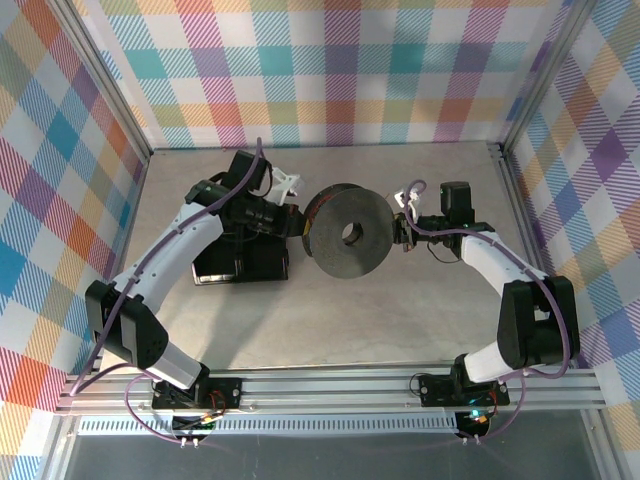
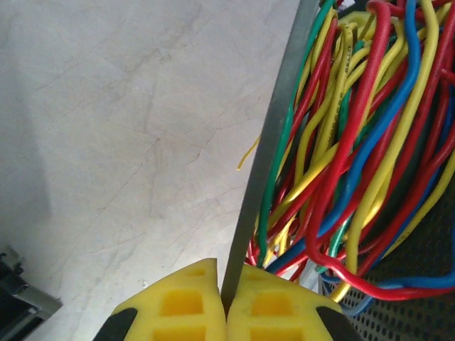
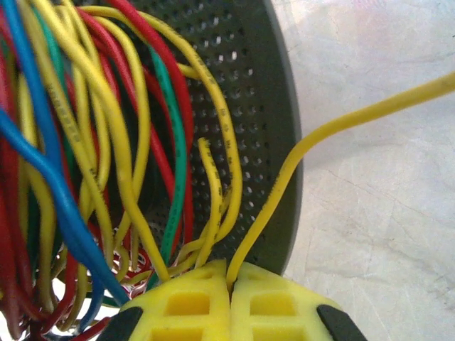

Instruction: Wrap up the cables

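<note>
**Both grippers clamped at the spool, one per side**

Left arm comes up from the near edge, elbow bent outward, forearm angled in to the left side of the black round perforated spool (image 1: 348, 235). Left gripper (image 2: 226, 288) has its yellow ribbed pads pressed together on the thin grey rim of the spool's flange, with no gap beyond the rim's thickness. In the top view the left gripper (image 1: 300, 224) sits right against the spool's left edge.

Right arm mirrors it: elbow out, forearm running in to the spool's right side, right gripper (image 1: 402, 231) touching that edge. In the wrist view the right gripper (image 3: 229, 273) has its pads fully closed on one yellow wire (image 3: 370, 111), which rises from the pinch, bends and runs off right of the spool over the bare table.

The cables (image 2: 355, 156) are thin glossy insulated wires, red, yellow, blue and green, loosely tangled on the spool between its flanges, with loops crossing in no neat order. One short yellow end pokes out left of the rim. Small print shows on some of the yellow ones.

The spool flange is a dark matt disc, dotted with small holes, with a round centre hole. The table (image 1: 420, 310) under the spool is pale and marbled. A black box (image 1: 240, 265) lies left of the spool, under the left forearm.
</note>
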`<state>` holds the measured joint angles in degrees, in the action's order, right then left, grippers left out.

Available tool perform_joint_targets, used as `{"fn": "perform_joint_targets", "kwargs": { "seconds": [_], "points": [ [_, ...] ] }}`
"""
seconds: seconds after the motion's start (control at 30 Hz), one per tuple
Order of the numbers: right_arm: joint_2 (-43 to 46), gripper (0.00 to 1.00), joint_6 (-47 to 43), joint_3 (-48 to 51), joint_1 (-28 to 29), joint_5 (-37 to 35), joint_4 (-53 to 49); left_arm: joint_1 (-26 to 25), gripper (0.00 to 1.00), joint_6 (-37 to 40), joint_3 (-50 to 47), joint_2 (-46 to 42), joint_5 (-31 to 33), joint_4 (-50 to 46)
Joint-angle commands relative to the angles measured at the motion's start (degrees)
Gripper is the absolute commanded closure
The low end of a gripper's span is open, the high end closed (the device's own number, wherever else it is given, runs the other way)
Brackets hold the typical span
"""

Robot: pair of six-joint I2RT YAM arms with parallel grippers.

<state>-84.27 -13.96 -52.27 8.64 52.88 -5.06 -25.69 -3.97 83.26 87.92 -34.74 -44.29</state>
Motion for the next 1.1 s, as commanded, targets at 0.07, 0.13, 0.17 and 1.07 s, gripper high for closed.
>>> {"fn": "perform_joint_targets", "kwargs": {
  "seconds": [0.07,0.13,0.17,1.07],
  "points": [
    [1.0,1.0,0.1,-3.4,4.4,7.0,-0.6,1.2,1.0,-18.7,-5.5,0.3,-14.1,27.1],
    [1.0,0.93,3.5,-3.3,4.0,5.7,-0.7,2.0,1.0,-23.8,-7.6,-0.1,-16.7,33.7],
    [1.2,0.9,6.0,-2.9,3.9,4.4,0.3,2.3,1.0,-26.0,-8.6,-0.3,-17.6,36.4],
    [12.6,0.11,43.2,3.4,0.9,-12.5,1.7,8.1,1.0,-58.1,-23.1,0.3,-15.7,70.3]
  ]
}}
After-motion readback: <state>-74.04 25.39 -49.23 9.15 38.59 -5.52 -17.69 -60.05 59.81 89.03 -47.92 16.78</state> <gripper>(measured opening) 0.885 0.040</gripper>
